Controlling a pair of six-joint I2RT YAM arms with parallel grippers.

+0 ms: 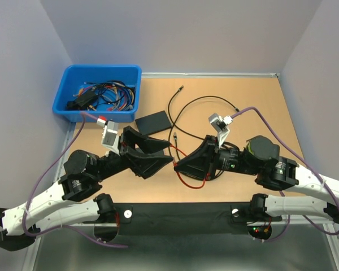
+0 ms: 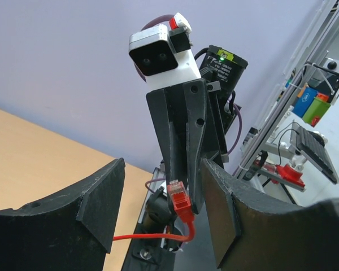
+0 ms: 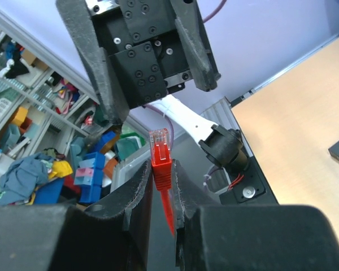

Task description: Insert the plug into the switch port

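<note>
Fingers of the right gripper (image 3: 161,169) pinched the red cable (image 3: 166,209) under its clear plastic plug (image 3: 160,141), held aloft; the left gripper (image 2: 163,189) gaped opposite (empty). Clumsy handover could twist the plug off-line for the flat black switch (image 1: 154,121) beyond.

Same build for left arm (image 1: 51,204) and right arm (image 1: 313,183): white shells on the long links, bulky black housings at the joints, round black bases (image 1: 104,204). Tipped with broad, matte-black, wedge-shaped jaws, rough along the inner edges. Topped at each wrist by a silver-and-white camera (image 2: 156,56) with two dark lenses and a red-and-white connector (image 2: 179,25). Fed by purple cables (image 1: 259,114) trailing back along each arm. Studded with small dark screws (image 3: 137,38) on the black block behind the jaws. Lit by one green light (image 2: 220,57), seemingly on a labelled motor housing.
</note>
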